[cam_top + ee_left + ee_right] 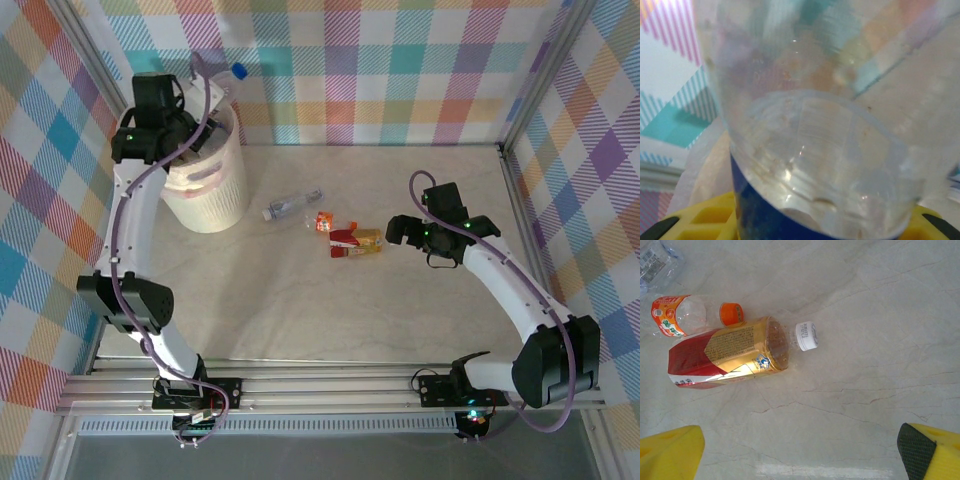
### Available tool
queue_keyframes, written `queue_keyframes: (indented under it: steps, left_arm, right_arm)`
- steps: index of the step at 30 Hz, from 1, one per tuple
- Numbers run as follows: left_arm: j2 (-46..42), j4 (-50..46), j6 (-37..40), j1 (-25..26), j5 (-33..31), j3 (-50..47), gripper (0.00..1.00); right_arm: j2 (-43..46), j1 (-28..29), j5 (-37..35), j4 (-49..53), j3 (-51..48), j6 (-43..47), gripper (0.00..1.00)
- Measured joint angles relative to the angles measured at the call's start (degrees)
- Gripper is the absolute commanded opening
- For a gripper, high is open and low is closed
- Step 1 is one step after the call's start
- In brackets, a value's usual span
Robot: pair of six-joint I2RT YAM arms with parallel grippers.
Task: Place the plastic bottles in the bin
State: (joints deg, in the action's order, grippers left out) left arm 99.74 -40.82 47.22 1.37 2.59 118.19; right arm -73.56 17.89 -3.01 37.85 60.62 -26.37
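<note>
My left gripper (200,98) hovers over the bin (210,195), a whitish round bucket at the back left. It is shut on a clear plastic bottle (815,125) with a blue label (760,215); its blue cap (238,70) sticks up beyond the bin's rim. The bottle sits between the yellow fingers (700,220). My right gripper (400,232) stands open just right of a red-and-gold bottle (725,357) with a white cap, nothing between its fingers (670,452). An orange-labelled bottle (682,315) and a clear bottle (292,206) lie further left.
The three loose bottles lie in a row on the pale marble table (300,310), between the bin and my right gripper. Checked fabric walls and a metal frame (520,200) close in the table at the back and sides.
</note>
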Motion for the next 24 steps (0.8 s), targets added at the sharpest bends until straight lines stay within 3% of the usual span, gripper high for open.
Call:
queue_keyframes:
  steps: [14, 24]
  left_arm:
    - [7.93, 0.48, 3.76, -7.41, -1.9, 1.86, 0.46]
    - [9.49, -1.25, 6.03, -9.07, -4.44, 1.88, 0.79]
  right_arm:
    - [0.07, 0.0, -0.04, 1.29, 0.0, -0.57, 1.0]
    - [-0.98, 0.0, 0.0, 1.51, 0.02, -0.96, 1.0]
